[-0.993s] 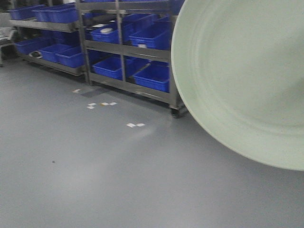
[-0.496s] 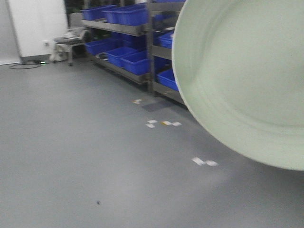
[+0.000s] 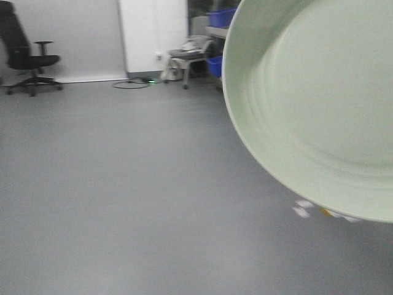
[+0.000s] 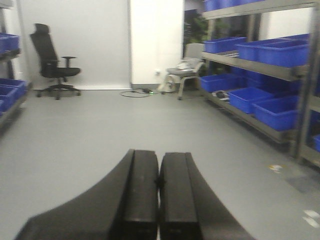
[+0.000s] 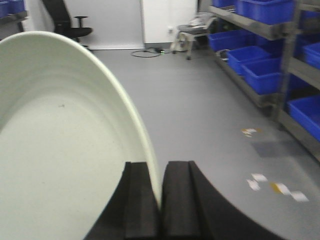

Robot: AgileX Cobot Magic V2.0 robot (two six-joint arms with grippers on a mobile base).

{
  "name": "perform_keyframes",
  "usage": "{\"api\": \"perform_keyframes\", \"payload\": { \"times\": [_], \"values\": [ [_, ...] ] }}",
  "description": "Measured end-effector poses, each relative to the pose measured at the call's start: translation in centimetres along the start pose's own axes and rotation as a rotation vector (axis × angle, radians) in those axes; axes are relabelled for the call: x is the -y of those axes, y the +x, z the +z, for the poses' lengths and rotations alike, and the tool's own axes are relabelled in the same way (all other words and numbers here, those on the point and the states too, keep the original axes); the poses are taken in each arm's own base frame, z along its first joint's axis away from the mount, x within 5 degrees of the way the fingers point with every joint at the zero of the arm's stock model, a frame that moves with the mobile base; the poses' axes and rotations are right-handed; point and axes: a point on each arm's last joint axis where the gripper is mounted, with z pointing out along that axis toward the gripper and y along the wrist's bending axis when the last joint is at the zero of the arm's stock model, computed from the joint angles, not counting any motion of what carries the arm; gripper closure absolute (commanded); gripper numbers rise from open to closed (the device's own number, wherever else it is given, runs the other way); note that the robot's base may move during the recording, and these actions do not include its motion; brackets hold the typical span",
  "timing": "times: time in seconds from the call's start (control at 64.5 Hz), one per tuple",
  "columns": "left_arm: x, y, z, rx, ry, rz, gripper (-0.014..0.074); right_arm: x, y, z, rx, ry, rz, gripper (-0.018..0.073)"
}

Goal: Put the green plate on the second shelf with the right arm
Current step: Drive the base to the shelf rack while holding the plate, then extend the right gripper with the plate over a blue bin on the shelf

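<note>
The right gripper (image 5: 160,200) pinches the rim of the green plate (image 5: 65,150), held on edge; the left gripper (image 4: 159,200) is closed on nothing. Beyond, the front view has swung from bin racks (image 4: 272,52) to an office chair (image 3: 18,43): the robot seems mid-turn, second shelf unseen

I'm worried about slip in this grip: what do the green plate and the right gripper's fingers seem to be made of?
The green plate: pale sage, matte, faint concentric rings, no glare; perhaps melamine or matte-glazed ceramic, can't tell which. The right gripper has fingers that look black, dull and smooth; probably plastic or rubber, closed on the plate's rim.
</note>
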Motion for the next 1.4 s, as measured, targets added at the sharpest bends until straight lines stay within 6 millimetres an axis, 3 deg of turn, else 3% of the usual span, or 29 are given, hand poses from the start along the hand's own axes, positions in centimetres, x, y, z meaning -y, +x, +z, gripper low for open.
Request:
{"api": "perform_keyframes", "payload": {
  "times": [1.396],
  "values": [
    [0.00, 0.00, 0.00, 0.000, 0.000, 0.000, 0.0466, 0.00, 0.00, 0.00, 0.000, 0.000, 0.000, 0.0503]
  ]
}}
